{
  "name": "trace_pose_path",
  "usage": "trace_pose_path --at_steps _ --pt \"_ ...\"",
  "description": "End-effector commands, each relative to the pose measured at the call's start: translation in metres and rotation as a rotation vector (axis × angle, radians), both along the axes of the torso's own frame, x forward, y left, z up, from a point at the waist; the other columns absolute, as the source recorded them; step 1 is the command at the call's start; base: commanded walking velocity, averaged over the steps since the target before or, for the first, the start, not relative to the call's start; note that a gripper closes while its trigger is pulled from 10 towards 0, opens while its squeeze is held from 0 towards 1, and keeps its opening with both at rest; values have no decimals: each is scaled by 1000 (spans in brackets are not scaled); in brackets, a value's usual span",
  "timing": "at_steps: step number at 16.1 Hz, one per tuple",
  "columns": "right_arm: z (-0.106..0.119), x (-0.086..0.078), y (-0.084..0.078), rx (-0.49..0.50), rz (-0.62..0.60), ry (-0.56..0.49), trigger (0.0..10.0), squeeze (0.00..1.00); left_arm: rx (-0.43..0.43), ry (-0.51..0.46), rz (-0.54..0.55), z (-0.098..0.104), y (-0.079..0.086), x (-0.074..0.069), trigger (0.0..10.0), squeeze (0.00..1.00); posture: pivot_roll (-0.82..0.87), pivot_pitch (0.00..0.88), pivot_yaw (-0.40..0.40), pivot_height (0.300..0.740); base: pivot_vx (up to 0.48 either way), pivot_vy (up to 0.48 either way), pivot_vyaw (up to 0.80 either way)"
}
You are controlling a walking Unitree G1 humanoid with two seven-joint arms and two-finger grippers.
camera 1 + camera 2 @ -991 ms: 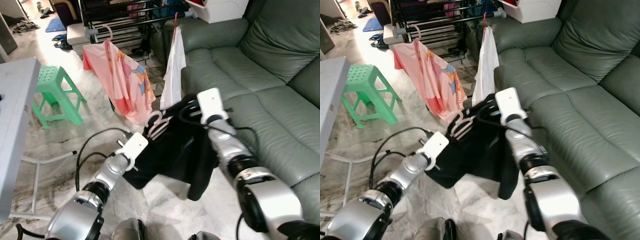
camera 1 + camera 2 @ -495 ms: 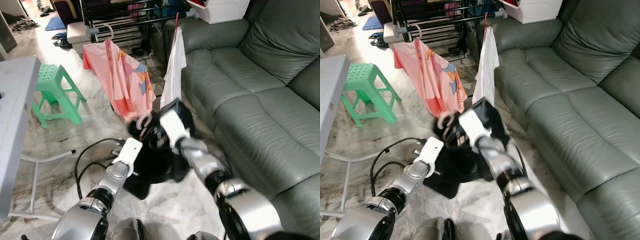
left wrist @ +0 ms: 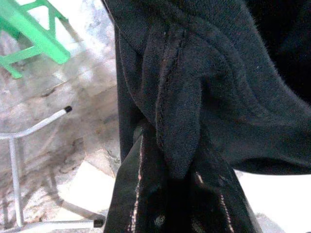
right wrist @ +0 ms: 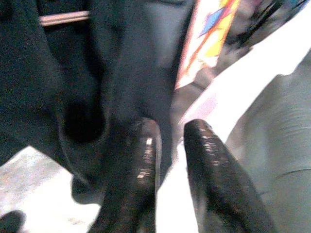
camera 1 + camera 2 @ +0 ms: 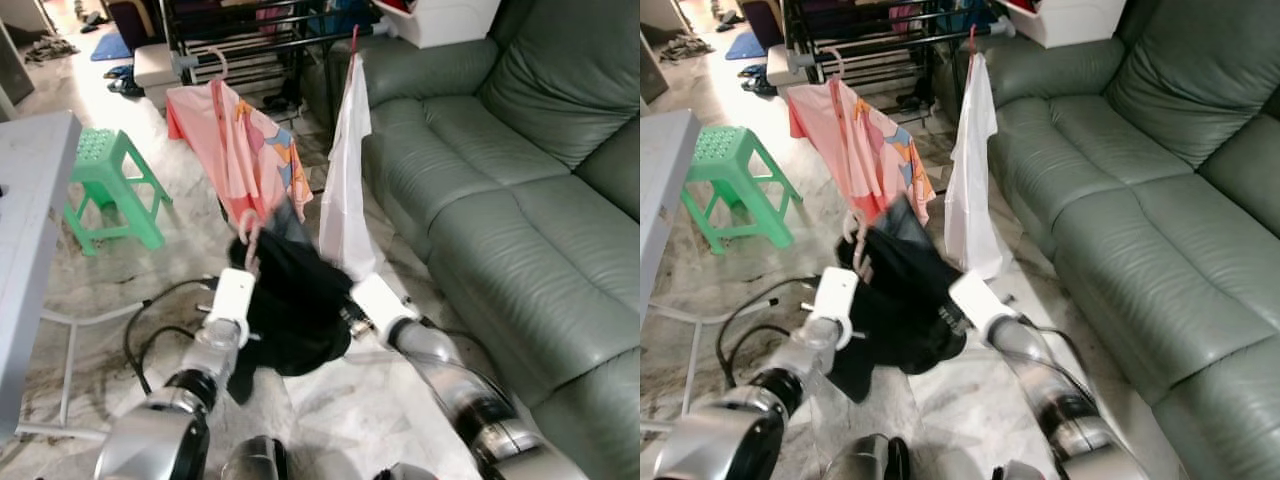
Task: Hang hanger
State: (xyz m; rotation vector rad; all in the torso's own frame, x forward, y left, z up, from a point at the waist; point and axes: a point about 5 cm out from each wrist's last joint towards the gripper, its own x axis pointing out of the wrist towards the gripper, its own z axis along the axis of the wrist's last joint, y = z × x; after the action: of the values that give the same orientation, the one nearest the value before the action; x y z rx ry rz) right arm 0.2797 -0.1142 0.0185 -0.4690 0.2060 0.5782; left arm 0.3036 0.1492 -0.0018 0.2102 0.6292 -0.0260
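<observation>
I had both arms low over the marble floor [image 5: 330, 400], in front of the drying rack [image 5: 250, 40]; the black garment [image 5: 290, 300] hung bunched betw. the two wrists, w/ the pale hanger [image 5: 247, 232] hook sticking up from its top, just beside the pink shirt [image 5: 235, 150] and not on the rack rail; left gripper [image 3: 165, 204] was buried in the black cloth; in the left wrist view a fold of dark fabric was held betw. the fingers; right gripper [image 4: 167, 160] sat at the garment's right side; its two fingers [image 4: 141, 165] stood slightly apart w/ a narrow gap, nothing visibly clamped betw. them, black cloth touching the one finger; a bit of hanger bar showed through the cloth in the right wrist view; the white garment [image 5: 345, 170] hung from the rack's right end on a red hook, close to the grey-green sofa [image 5: 500, 170]; green stool [image 5: 110, 180] stood well off to the left, near the edge of a grey table [image 5: 30, 230]; black cable [image 5: 160, 320] hung in a loop by my left arm.
</observation>
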Motion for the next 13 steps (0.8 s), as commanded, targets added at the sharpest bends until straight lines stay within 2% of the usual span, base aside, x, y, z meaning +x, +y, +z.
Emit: trace_pose_path --at_steps 1,2,4,5,8,10,12,13 --pt "9 -4 10 81 11 -72 10000 1000 5 -47 15 8 2 7 10000 0 -49 0 46 740 0 0 0" --pt "11 -10 7 164 -42 -78 10000 1000 5 -49 19 6 4 5 10000 0 -50 0 48 740 0 0 0" --pt "11 -10 -2 212 -147 -87 10000 1000 1 -57 22 5 6 3 10000 0 -52 0 52 740 0 0 0" --pt "13 -5 -25 233 -323 -126 10000 1000 9 -93 37 6 13 2 10000 0 -53 0 53 740 0 0 0" --pt "14 -1 -64 267 -577 -140 10000 1000 -21 -159 63 7 25 -3 10000 0 -57 0 55 740 0 0 0" --pt "18 -4 -85 281 -663 -166 10000 1000 -45 -209 94 5 36 -12 10000 0 -55 0 50 740 0 0 0" --pt "16 -11 -90 273 -684 -168 10000 1000 -48 -226 148 2 45 -20 10000 0 -52 0 38 740 0 0 0" --pt "11 -17 -89 299 -700 -145 10000 0 -52 -237 169 1 50 -24 10000 0 -51 0 35 740 0 0 0"
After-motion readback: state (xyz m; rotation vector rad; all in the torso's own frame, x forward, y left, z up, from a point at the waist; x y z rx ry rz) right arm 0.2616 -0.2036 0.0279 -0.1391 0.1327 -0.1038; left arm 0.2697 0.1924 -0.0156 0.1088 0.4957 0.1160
